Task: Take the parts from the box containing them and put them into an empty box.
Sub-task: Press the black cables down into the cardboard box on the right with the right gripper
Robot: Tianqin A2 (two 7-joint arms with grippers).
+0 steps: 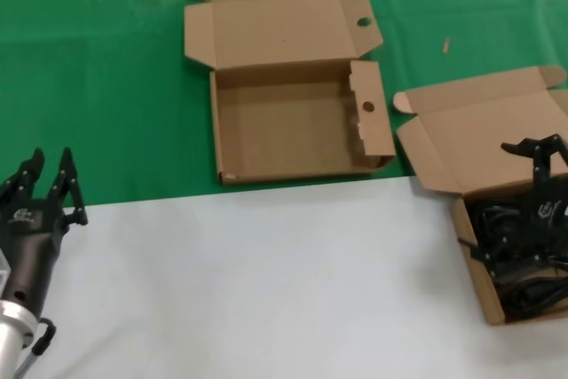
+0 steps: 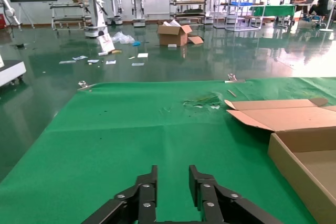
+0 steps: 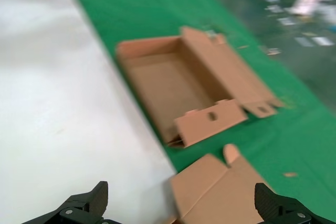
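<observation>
The parts point(image 1: 513, 259) are black coiled cables lying tangled in the box containing them point(image 1: 473, 265), which stands open at the right edge with its lid point(image 1: 479, 135) folded back. My right gripper point(image 1: 535, 146) hovers over that box, its jaws spread wide and nothing between them. In the right wrist view, the right gripper point(image 3: 181, 196) frames the lid point(image 3: 226, 195). The empty box point(image 1: 284, 130) lies open at the middle back on the green cloth, with round holes in its flaps. My left gripper point(image 1: 49, 175) is closing at the near left, away from both boxes.
A white sheet point(image 1: 266, 281) covers the near half of the table and a green cloth point(image 1: 89, 86) the far half. The left wrist view shows the empty box point(image 2: 302, 169) to one side and an open hall floor beyond the table edge.
</observation>
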